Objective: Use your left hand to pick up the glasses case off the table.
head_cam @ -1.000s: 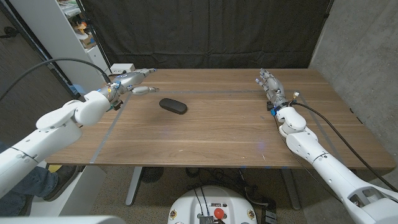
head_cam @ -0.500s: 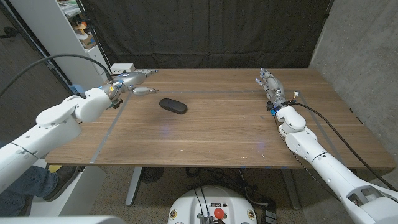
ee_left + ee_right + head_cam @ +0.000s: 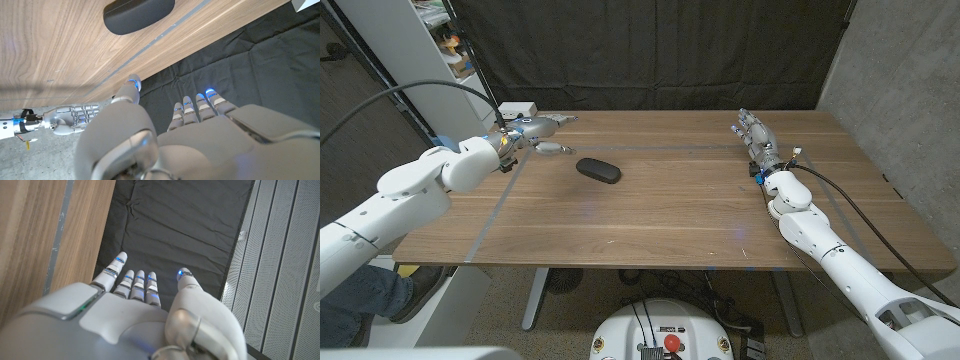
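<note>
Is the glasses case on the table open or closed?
Closed: the glasses case lies as one smooth dark oval on the table, no lid raised.

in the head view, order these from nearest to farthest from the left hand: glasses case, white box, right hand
1. White box, just behind the left hand at the table's far left corner.
2. Glasses case, on the table toward the middle.
3. Right hand, across the table.

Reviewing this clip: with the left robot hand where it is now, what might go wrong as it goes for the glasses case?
The left robot hand is open, up near the table's far edge, apart from the glasses case. The case is smooth, rounded and low on the table, so the fingers may skid over it or push it away rather than close around it. A small white box sits just behind the hand and may get bumped.
</note>
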You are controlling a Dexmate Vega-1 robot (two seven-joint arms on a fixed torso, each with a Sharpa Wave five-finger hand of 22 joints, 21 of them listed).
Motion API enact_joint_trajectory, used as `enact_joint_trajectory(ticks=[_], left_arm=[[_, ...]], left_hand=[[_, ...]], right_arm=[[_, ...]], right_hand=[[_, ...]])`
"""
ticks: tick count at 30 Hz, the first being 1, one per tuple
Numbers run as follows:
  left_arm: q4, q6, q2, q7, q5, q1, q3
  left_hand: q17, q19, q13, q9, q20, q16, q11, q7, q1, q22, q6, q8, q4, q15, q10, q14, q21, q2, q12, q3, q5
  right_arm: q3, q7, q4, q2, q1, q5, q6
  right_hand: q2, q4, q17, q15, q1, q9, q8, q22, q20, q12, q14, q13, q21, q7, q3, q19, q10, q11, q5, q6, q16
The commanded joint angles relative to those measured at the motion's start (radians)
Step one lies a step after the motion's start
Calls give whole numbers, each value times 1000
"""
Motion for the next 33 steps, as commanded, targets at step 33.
enact_joint_trajectory(ticks=[33], left_arm=[[-18,5,75,-55,176,-61,89]], left_hand=[[5,10,8,6,26,4,-7,-21,64,2,-10,3,16,9,-11,11,-1,-56,3,-8,15]], right_arm=[[20,-14,-55,-9,-36,23,0]], right_hand=[[1,2,-4,1,5,2,4,5,5,10,21,-1,8,-7,-3,4,19,-4,7,14,9]])
